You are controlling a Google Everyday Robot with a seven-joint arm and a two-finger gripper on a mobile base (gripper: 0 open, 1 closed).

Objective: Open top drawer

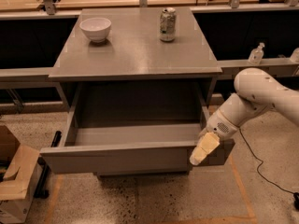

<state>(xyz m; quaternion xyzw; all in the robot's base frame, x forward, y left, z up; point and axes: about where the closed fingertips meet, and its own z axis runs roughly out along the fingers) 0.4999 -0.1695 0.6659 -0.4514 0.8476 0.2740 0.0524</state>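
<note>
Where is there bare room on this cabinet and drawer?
The cabinet top is bare in front of the bowl and can. The top drawer shows nothing inside. Crowded only at its front right corner, where the gripper sits.
</note>
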